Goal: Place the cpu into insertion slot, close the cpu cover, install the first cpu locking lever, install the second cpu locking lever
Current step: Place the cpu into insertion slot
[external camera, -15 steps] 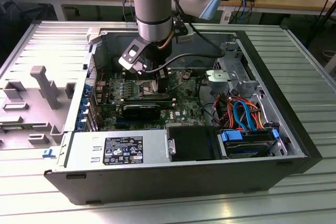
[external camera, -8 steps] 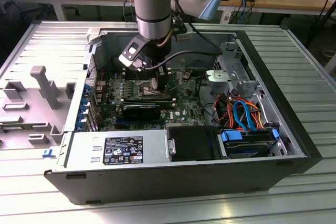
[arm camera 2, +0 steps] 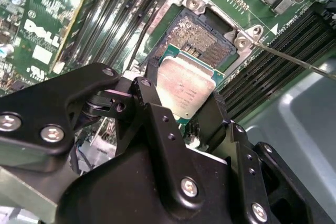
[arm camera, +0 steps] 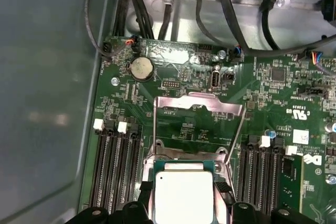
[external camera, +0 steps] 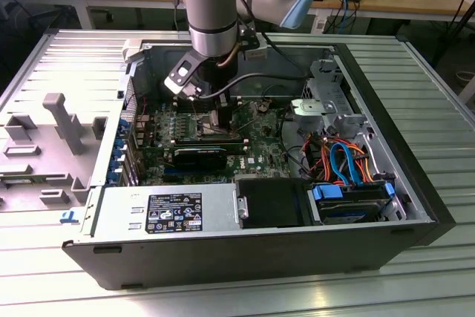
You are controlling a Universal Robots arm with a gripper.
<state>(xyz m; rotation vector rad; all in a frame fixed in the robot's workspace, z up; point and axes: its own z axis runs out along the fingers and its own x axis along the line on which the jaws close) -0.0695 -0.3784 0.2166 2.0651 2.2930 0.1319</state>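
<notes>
Status on step one of four:

- Open black-and-grey computer case [external camera: 223, 261] lies flat on the ribbed grey metal table [external camera: 245, 298].
- The grey and pale-blue robot arm [external camera: 214, 5] reaches down into the case's far half, towards the exterior view's left.
- It is over the green motherboard [arm camera: 283, 82].
- Black two-finger gripper [arm camera 2: 185, 98] is clamped on the cpu, fingers [arm camera 2: 152, 85] on opposite edges, as both wrist views show.
- The cpu [arm camera: 184, 198], a small flat square chip with a silvery-grey top, sits tilted in the grip in the second wrist view. Its far edge is just over the near rim of the socket.
- I can't tell whether it touches the rim. I judge it not seated, since much of the pin field is uncovered.
- The insertion slot [arm camera 2: 202, 32], a square dark socket with a silver rim, is open and has nothing in it.
- The cpu cover [arm camera: 199, 104], a thin silver frame plate with a window, is swung up off the socket. Board shows through its window.
- One thin steel lever rod [arm camera 2: 296, 62] angles away from the socket corner, unlatched. I can't pick out the second one for sure.

My read is that nothing is finished. Seating the chip, closing the cover and latching both levers are all left to do.
</notes>
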